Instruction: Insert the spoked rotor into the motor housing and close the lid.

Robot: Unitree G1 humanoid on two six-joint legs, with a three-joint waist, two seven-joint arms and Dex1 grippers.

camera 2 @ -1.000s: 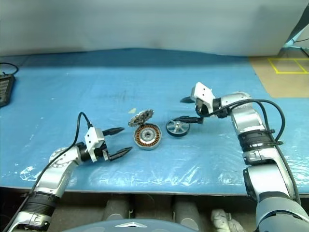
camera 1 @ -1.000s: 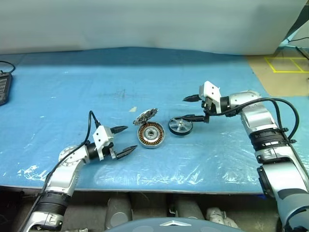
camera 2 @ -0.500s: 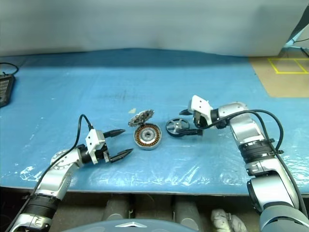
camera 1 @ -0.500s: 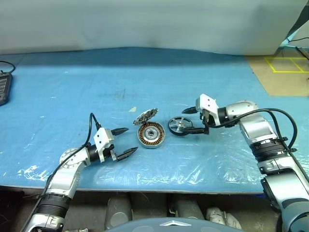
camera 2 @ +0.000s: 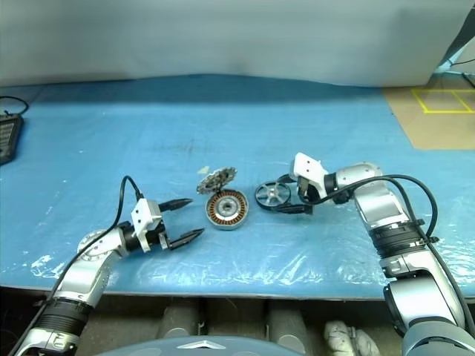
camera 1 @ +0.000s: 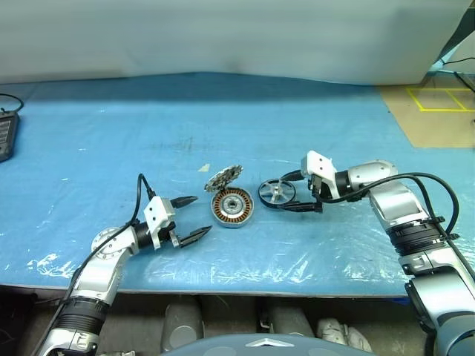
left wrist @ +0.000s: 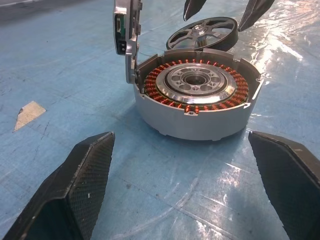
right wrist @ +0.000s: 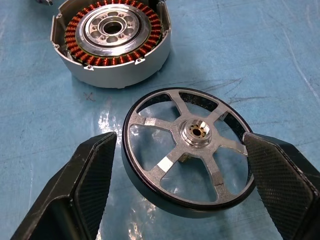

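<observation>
The spoked rotor (camera 1: 277, 193), black-rimmed with silver spokes, lies flat on the blue sheet just right of the motor housing (camera 1: 232, 208). Copper windings ring the housing's silver centre (left wrist: 197, 97). Its lid (camera 1: 223, 178) stands raised at the hinge on the far-left side, toothed face showing. My right gripper (camera 1: 282, 193) is open and low over the sheet. One finger (right wrist: 92, 170) sits on each side of the rotor (right wrist: 187, 150), with small gaps to the rim. My left gripper (camera 1: 202, 213) is open too, left of the housing, pointing at it from a short distance.
A blue plastic-covered sheet (camera 1: 148, 133) covers the table. A small pale scrap (camera 1: 204, 167) lies beyond the lid. A dark device (camera 1: 6, 133) sits at the far left edge. A brown floor area with yellow tape (camera 1: 438, 104) lies at the far right.
My right gripper has come down and back, from above and beyond the rotor to a low position with a finger on each side of it. The left arm, rotor and housing stayed put.
</observation>
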